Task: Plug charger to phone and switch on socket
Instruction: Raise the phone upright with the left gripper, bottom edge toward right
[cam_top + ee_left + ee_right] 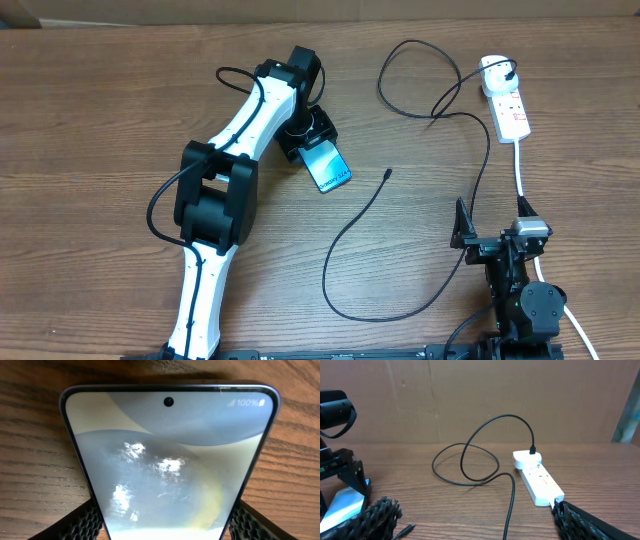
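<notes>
- Overhead: the left arm [215,190] rises nearest the lens. Its left tool [308,142] is closed across the phone [328,167] near centre, probably bracing it so the free end faces the plug. The charger tip [388,174] lies loose on the surface [100,120] at the phone's 3 o'clock, apart from it. The socket [508,105] sits at 2 o'clock.
- Left wrist: the phone fills the view, screen up. The fingers [80,522] pinch its long edges at 7 and 5 o'clock.
- Right wrist: the right tool [470,515] is spread wide, empty and touching nothing, seemingly ready for the charger tip at 7 o'clock. The socket is at 3 o'clock and the phone at 9.
</notes>
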### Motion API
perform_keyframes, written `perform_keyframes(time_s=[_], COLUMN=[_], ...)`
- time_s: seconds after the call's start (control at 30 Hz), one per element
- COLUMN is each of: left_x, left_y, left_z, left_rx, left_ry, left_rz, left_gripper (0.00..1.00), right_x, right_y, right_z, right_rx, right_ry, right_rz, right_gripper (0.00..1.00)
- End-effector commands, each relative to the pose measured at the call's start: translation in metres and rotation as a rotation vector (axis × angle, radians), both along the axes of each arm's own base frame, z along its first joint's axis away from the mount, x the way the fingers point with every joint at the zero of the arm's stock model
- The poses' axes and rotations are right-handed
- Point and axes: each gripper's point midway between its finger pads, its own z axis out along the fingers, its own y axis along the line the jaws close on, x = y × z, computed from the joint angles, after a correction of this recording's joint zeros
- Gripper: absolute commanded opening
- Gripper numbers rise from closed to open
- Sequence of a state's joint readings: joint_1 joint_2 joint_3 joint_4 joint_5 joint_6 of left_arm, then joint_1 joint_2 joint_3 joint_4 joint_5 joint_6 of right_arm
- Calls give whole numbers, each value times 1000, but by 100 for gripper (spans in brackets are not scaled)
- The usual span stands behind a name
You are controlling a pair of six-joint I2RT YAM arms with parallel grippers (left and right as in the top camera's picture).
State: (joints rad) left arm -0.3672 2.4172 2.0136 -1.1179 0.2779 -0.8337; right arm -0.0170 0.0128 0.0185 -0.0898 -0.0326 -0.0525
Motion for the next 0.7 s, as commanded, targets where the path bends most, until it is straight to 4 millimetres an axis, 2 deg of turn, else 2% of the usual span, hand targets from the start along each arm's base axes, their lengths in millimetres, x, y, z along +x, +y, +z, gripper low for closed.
perform_keyframes(time_s=[0.0,0.5,0.67], left_x=[-28,-29,-30], left_y=[3,3,-4], left_z=[-47,-46,-41], left_rx=[13,8,-48], left_ry=[129,124,131], left_rz=[-40,-73,-87], left_gripper=[64,64,64], right_x=[0,0,0], right_y=[-1,-1,-1], right_z=[-1,-1,-1], right_rx=[-1,-1,-1], right_ry=[-5,-5,-5], right_rz=[-5,-5,-5], right_gripper=[100,100,100])
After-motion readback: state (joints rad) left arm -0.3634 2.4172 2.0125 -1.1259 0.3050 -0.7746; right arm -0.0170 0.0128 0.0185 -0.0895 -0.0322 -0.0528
